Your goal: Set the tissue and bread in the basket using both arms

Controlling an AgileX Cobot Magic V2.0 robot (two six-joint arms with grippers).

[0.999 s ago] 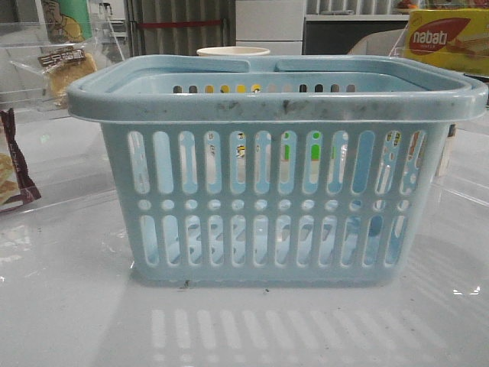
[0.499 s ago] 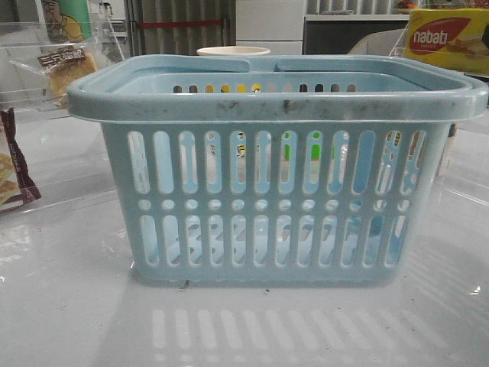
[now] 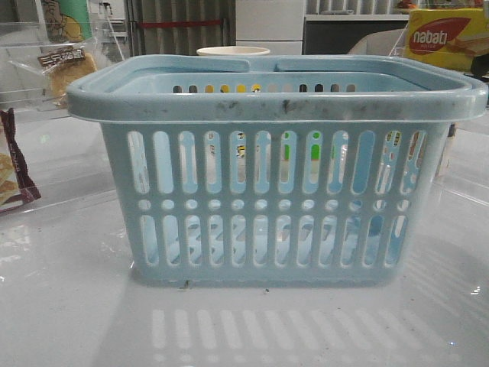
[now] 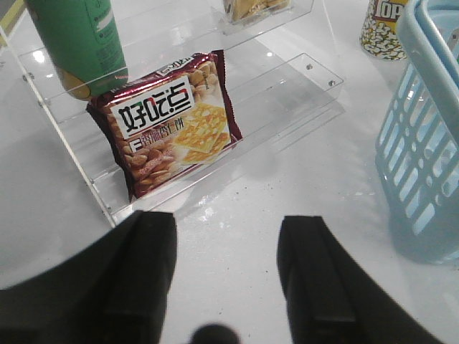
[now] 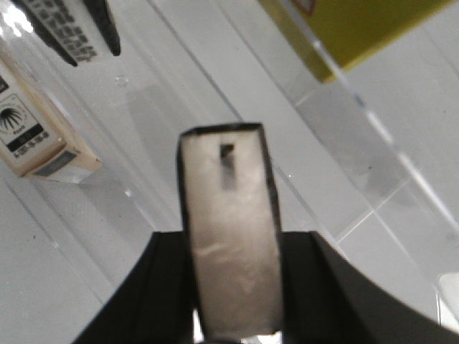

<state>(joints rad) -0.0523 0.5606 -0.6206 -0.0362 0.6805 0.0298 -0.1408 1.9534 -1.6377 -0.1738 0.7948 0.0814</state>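
The pale blue basket [image 3: 275,99] stands in the middle of the table and fills the front view; its side also shows in the left wrist view [image 4: 423,143]. The bread [image 3: 67,70] lies in its clear bag on a clear shelf at the far left. My right gripper [image 5: 233,244] is shut on the tissue [image 5: 228,193], a flat glossy packet with black edges, seen end-on above a clear shelf. My left gripper [image 4: 228,229] is open and empty over bare table, just short of a maroon snack packet [image 4: 176,122]. Only the right gripper's dark tip shows in the front view, at the right edge.
A clear acrylic shelf [image 4: 287,79] holds the snack packet and a green can [image 4: 75,39]. A patterned cup [image 4: 384,29] stands by the basket. A yellow nabati box [image 3: 447,38] sits at the far right. A small beige box [image 5: 32,136] leans near the right gripper.
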